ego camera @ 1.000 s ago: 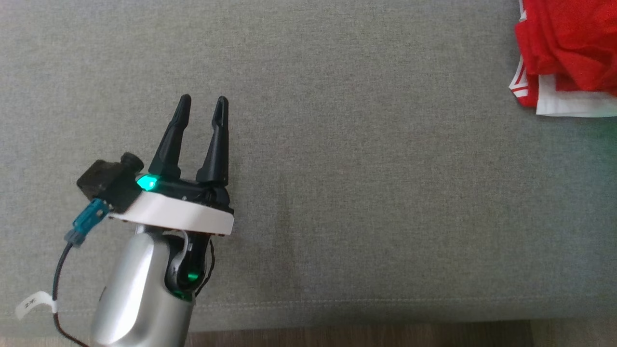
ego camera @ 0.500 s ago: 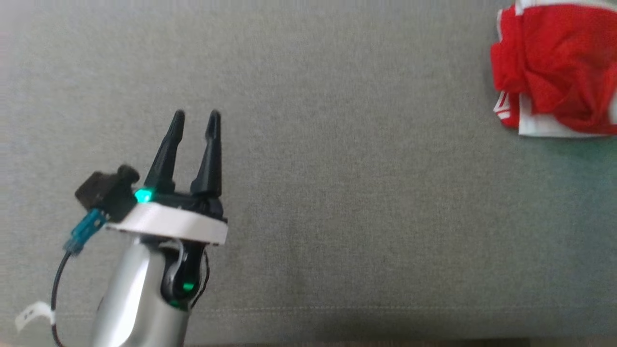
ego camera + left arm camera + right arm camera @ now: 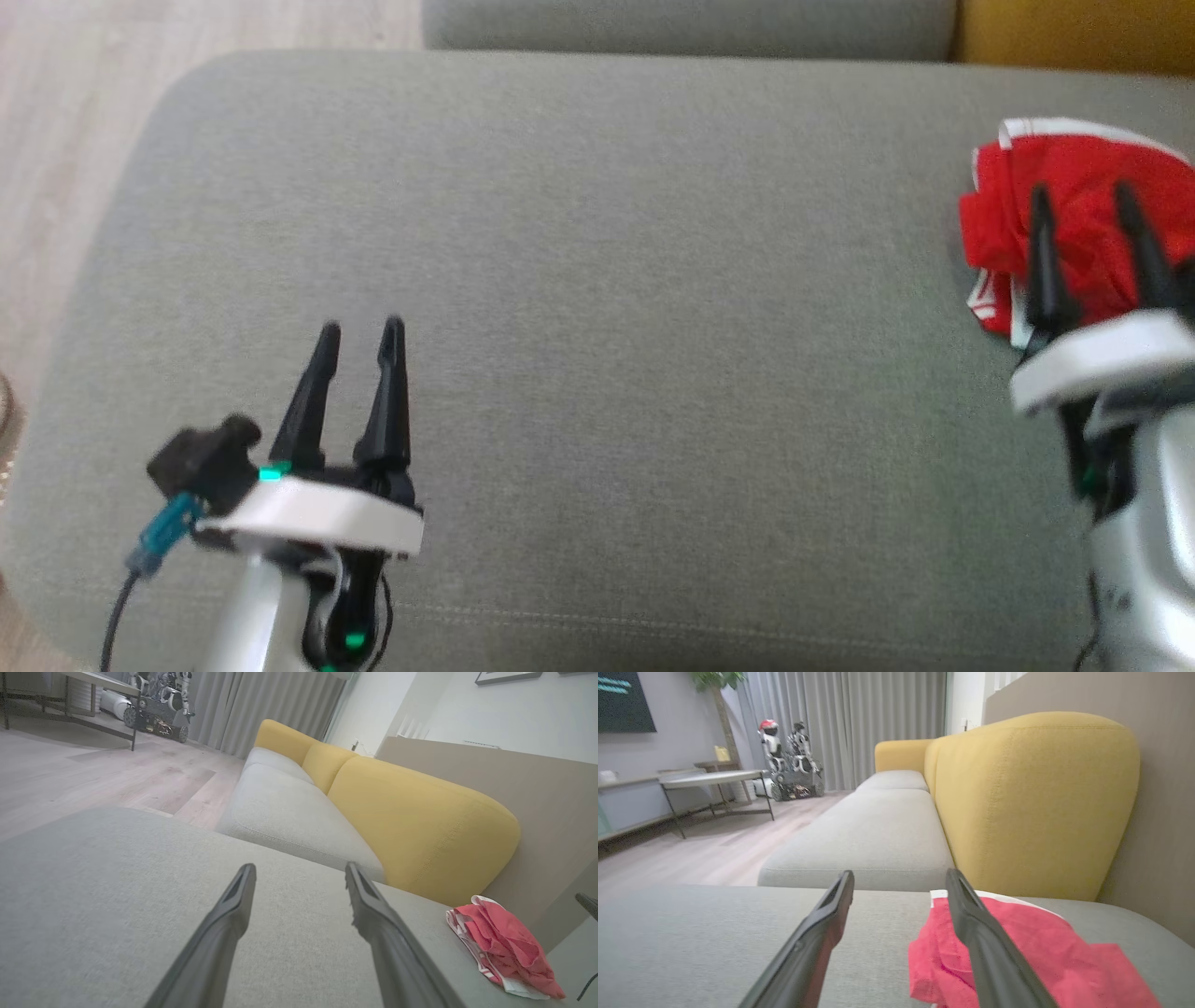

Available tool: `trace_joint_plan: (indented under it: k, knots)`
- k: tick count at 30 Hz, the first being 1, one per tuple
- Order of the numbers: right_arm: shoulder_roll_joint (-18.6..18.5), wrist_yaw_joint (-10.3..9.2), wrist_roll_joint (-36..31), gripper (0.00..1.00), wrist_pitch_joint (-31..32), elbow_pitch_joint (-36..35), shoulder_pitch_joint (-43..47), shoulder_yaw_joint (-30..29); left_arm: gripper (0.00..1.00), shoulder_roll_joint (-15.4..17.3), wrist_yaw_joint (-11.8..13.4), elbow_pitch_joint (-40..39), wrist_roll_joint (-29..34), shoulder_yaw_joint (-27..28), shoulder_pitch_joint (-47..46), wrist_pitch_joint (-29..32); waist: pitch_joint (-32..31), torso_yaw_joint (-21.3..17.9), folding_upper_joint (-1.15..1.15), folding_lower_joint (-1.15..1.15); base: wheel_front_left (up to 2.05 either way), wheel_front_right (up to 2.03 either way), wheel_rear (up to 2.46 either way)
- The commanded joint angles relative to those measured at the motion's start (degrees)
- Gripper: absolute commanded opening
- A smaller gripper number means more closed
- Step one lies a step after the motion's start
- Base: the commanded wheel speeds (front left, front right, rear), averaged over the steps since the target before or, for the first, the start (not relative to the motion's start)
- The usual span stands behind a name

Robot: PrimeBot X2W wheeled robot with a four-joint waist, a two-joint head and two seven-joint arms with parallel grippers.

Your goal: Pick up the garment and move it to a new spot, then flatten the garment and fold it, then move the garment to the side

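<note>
One red-and-white garment (image 3: 1083, 154), bunched at three o'clock on the cushion (image 3: 653, 280). My right gripper (image 3: 1081, 191): jaws spread, empty, over it. My left gripper (image 3: 361, 325): spread, seven o'clock. Step: pre-lift or set aside; I cannot tell.

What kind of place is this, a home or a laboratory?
Probably a living room, perhaps a staged one: a grey sofa seat with a yellow back cushion, long curtains, and wheeled robots parked beside them.
</note>
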Motion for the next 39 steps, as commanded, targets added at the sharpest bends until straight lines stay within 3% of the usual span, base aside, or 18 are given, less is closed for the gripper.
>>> trace_joint_plan:
  k: [1, 7, 12, 28, 29, 33, 39]
  knots:
    - [0.1, 0.37, 0.5, 1.0, -1.1, -2.8, -0.1, 1.2, 1.0, 0.4, 0.3, -1.7, 0.4, 2.1, -0.7, -0.7, -1.3, 1.3, 0.0, 0.0, 0.0, 0.0, 0.0]
    - [4.7, 0.37, 1.2, 1.0, -6.4, -7.6, 9.1, 0.5, 1.0, 0.4, 1.5, -3.0, 1.9, 4.1, 2.5, -0.7, -3.3, 2.2, 0.0, 0.0, 0.0, 0.0, 0.0]
    - [6.7, 0.37, -0.1, 1.0, -8.6, -9.5, 13.7, 1.0, 1.0, 0.4, 0.5, -5.0, 2.8, 4.3, 4.5, -0.7, -3.9, 2.1, 0.0, 0.0, 0.0, 0.0, 0.0]
    - [8.1, 0.37, -2.2, 1.0, -10.2, -9.6, 16.1, 1.4, 1.0, 0.4, -1.2, -5.0, -1.8, 6.5, 5.7, -0.7, -3.7, 0.6, 0.0, 0.0, 0.0, 0.0, 0.0]
    - [8.1, 0.0, -1.8, 0.0, -9.4, -7.7, 16.8, 0.1, 0.0, 0.0, -0.9, -3.0, -1.9, 4.3, 7.4, 0.0, -3.7, 0.6, 0.0, 0.0, 0.0, 0.0, 0.0]
    - [8.4, -0.01, -1.8, 0.0, -9.3, -3.9, 18.0, 0.4, 0.0, -0.1, -0.8, 0.9, -2.1, 3.7, 8.9, 0.2, -3.7, 0.6, 0.0, 0.0, 0.0, 0.0, 0.0]
    - [8.4, 0.0, 1.5, 0.0, -8.4, -3.8, 17.7, 0.1, 0.0, 0.1, -0.8, 0.9, -4.9, 4.0, 8.6, 0.8, -3.8, 0.3, 0.0, 0.0, 0.0, 0.0, 0.0]
